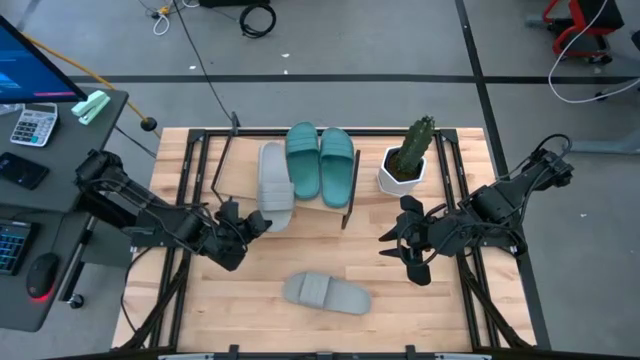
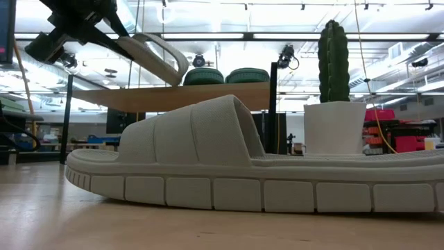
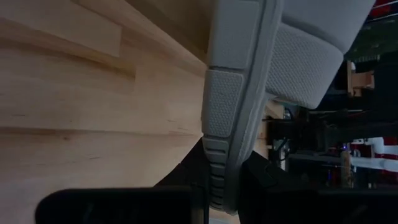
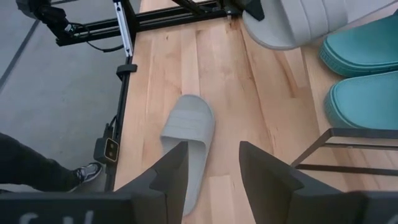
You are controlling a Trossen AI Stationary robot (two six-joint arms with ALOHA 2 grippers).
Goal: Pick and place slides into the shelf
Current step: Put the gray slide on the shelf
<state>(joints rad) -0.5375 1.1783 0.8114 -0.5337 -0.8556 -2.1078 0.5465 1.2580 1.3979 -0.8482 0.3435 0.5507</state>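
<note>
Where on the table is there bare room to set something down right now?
Free: the front left corner, and front right past the grey slide lying there. Crowded: the shelf holds two teal slides, with the left gripper holding another grey slide at its left end. The cactus pot and open right gripper fill the right.

Two teal slides (image 1: 320, 160) on shelf (image 1: 345, 207), one grey in left gripper, one grey on table.
</note>
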